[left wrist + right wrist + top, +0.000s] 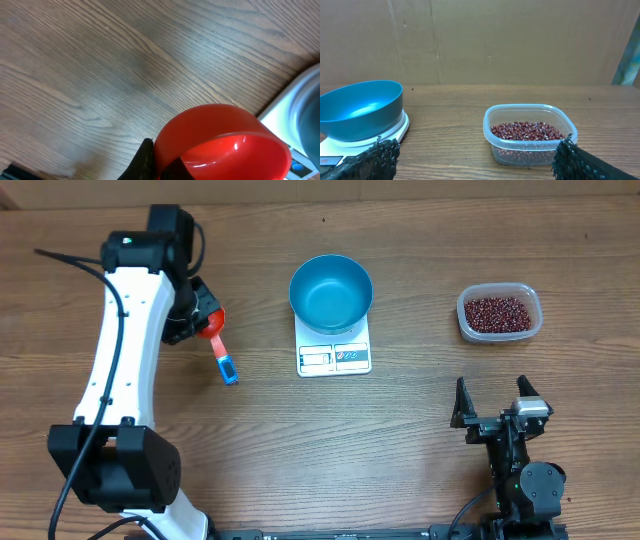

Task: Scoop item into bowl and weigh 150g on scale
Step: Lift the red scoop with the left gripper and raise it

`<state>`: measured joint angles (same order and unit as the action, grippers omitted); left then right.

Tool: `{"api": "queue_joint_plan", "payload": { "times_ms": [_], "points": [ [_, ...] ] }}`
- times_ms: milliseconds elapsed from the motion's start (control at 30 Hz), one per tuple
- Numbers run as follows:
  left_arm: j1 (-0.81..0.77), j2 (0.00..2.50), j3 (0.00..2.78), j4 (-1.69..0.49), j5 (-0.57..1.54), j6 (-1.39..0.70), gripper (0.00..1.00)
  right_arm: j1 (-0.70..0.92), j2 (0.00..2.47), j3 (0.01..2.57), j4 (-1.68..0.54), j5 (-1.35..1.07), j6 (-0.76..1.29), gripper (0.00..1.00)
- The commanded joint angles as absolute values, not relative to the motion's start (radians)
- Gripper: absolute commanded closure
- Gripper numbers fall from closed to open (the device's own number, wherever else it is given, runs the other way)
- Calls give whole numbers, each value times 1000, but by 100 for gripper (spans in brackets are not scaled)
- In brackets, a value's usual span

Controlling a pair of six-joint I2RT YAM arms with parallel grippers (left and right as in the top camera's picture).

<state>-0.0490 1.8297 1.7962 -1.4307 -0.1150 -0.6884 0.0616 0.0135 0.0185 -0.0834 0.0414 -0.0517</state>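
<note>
closest to the left wrist camera is the red scoop [220, 140]. the left end effector [197, 315] is clenched on the rim of the cup, and the blue handle points toward the robot's side of the desk [100, 60]. the right end effector [492, 398] is released, its jaws wide and holding nothing. a little further stands the white scale [334, 357] with the blue bowl [331, 292] on top of it; the bowl looks empty. furthest from the scoop, at the right side, is the clear tub [530, 107] with the beans [525, 131], small dark red grains lying in a loose, low layer. i judge the step in hand is bringing the scoop to the tub. to do it well, the arm should pass around the bowl without touching it. it should enter the beans at a slant and take modest loads, so the final amount can be added slowly.
</note>
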Motion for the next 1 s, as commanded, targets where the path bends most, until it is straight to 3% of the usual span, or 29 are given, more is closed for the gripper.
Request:
{"api": "queue_joint_plan", "payload": {
  "times_ms": [0, 467, 967],
  "points": [
    [-81, 1800, 1821, -1437, -214, -781, 96, 70, 3, 8, -81, 47, -45, 0],
    [-125, 1800, 1821, -1499, -296, -1001, 96, 70, 3, 8, -81, 47, -45, 0],
    [-125, 1800, 1821, -1500, -295, -1010, 96, 70, 3, 8, -81, 47, -45, 0]
  ]
}}
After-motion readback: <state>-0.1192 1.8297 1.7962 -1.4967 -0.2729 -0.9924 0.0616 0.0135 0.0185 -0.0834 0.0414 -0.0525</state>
